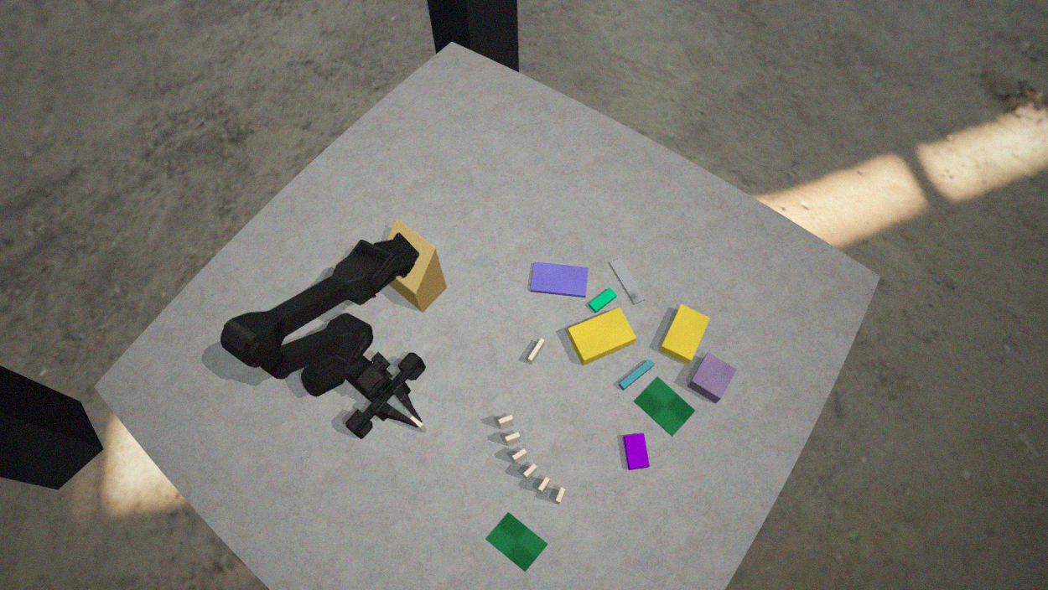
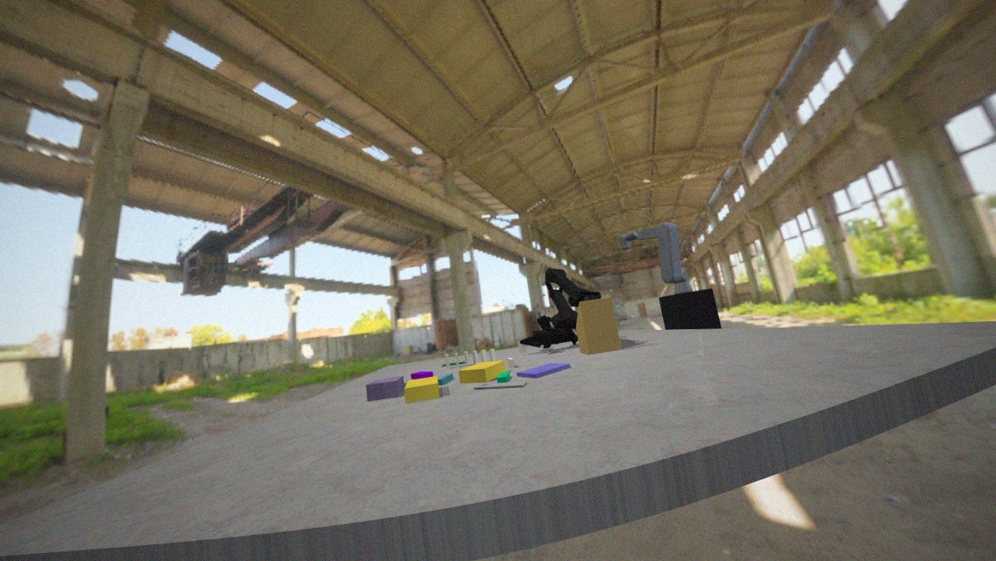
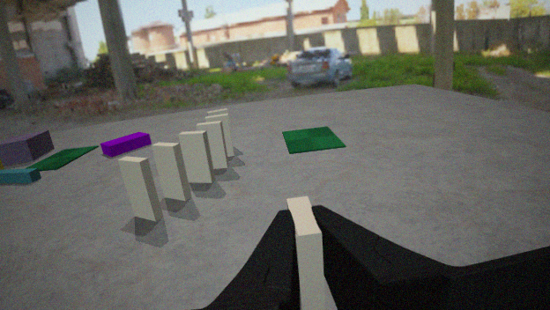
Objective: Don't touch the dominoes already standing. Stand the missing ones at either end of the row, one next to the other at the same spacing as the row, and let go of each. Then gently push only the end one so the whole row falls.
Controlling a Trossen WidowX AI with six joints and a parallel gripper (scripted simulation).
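Note:
Several cream dominoes stand upright in a curved row; the domino at the row's upper end (image 1: 505,420) (image 3: 142,189) is nearest my gripper, and the domino at the far end (image 1: 560,495) is nearest a green square. My gripper (image 1: 416,422) (image 3: 301,218) is shut on a cream domino (image 1: 417,421) (image 3: 308,251), left of the row in the top view and apart from it. The held domino's lower part is hidden in the wrist view. Another cream domino (image 1: 536,350) (image 2: 511,362) lies flat beyond the row's upper end.
Two yellow blocks (image 1: 602,336) (image 1: 685,333), a purple-grey block (image 1: 712,377), a teal bar (image 1: 635,374) and a violet block (image 1: 636,451) lie right of the row. Green squares (image 1: 664,406) (image 1: 516,541) lie right of and below it. A tan block (image 1: 433,282) stands under the arm's base.

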